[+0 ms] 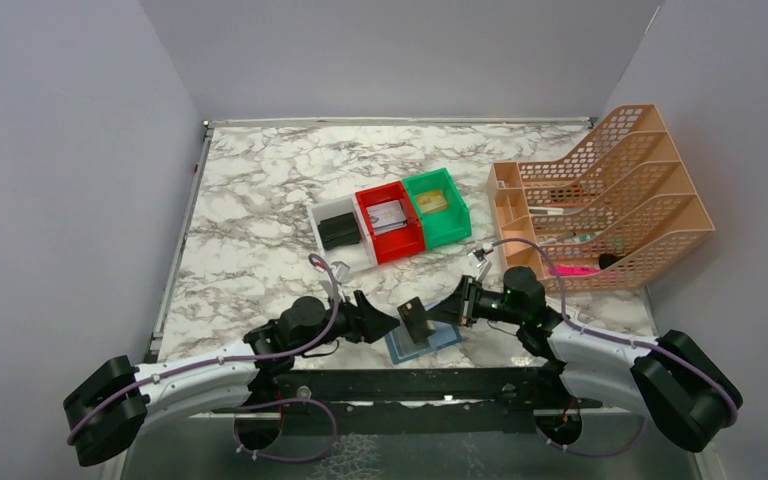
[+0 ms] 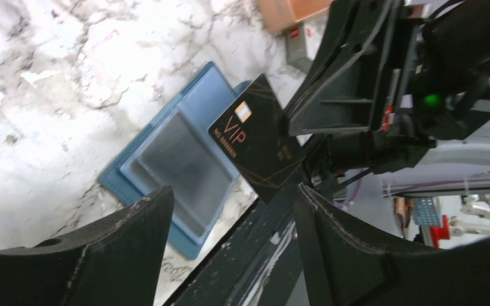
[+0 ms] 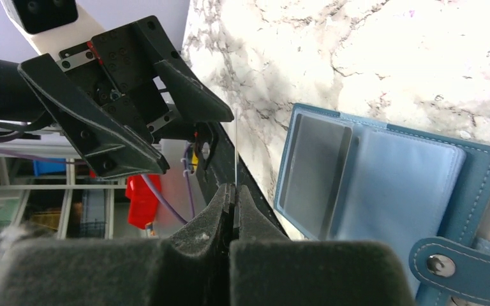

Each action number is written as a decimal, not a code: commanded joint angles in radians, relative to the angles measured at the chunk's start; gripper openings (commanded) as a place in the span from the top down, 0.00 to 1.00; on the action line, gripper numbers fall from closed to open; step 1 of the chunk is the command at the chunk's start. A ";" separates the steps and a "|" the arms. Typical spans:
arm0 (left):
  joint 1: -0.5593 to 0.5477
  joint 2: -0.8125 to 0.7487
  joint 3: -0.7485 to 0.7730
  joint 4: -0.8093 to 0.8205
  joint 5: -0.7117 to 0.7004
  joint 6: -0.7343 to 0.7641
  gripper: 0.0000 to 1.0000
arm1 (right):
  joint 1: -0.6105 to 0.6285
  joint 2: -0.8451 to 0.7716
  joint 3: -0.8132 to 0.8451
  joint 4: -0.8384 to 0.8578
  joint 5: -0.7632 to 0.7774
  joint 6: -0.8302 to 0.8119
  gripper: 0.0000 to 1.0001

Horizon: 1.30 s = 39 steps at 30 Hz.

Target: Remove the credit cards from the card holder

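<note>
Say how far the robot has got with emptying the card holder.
Done: the card holder lies open, and one black card is out. In hand: the right hand pinches that card in the air, in front of the open left hand. Left: putting it down; a grey panel inside may be another card.

Soft, even overhead light fills the top view; the marble worktop (image 1: 260, 200) is bright, shadows faint and short. In the left wrist view the worktop bleaches near white at upper left, the left fingers (image 2: 102, 255) are dark and blurred, the black card (image 2: 255, 143) sharp. The right fingers (image 3: 166, 268) are out of focus up close; the card holder (image 3: 389, 185) carries a pale sheen.
</note>
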 commanded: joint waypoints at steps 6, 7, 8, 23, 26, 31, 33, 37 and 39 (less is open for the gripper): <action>0.005 0.098 0.020 0.182 0.014 -0.027 0.40 | -0.001 0.060 -0.018 0.198 -0.054 0.091 0.99; 0.005 0.099 0.019 0.186 0.006 -0.032 0.40 | -0.001 0.060 -0.017 0.203 -0.054 0.096 0.99; 0.005 0.098 0.012 0.193 -0.006 -0.041 0.40 | -0.001 0.059 -0.017 0.205 -0.053 0.100 0.99; 0.005 0.193 -0.015 0.394 0.015 -0.105 0.44 | -0.001 0.050 -0.030 0.275 -0.055 0.155 0.99; 0.006 0.222 -0.022 0.443 0.026 -0.118 0.46 | -0.001 0.046 -0.031 0.278 -0.057 0.160 0.99; 0.005 0.266 -0.020 0.516 0.048 -0.121 0.57 | -0.001 0.043 -0.037 0.297 -0.062 0.173 0.99; 0.005 0.282 -0.020 0.546 0.058 -0.120 0.61 | -0.001 0.043 -0.041 0.306 -0.064 0.178 0.99; 0.004 0.305 -0.024 0.589 0.072 -0.123 0.71 | -0.001 0.043 -0.048 0.318 -0.068 0.188 0.99; 0.004 0.307 -0.027 0.596 0.071 -0.124 0.77 | -0.001 0.043 -0.052 0.318 -0.070 0.187 0.99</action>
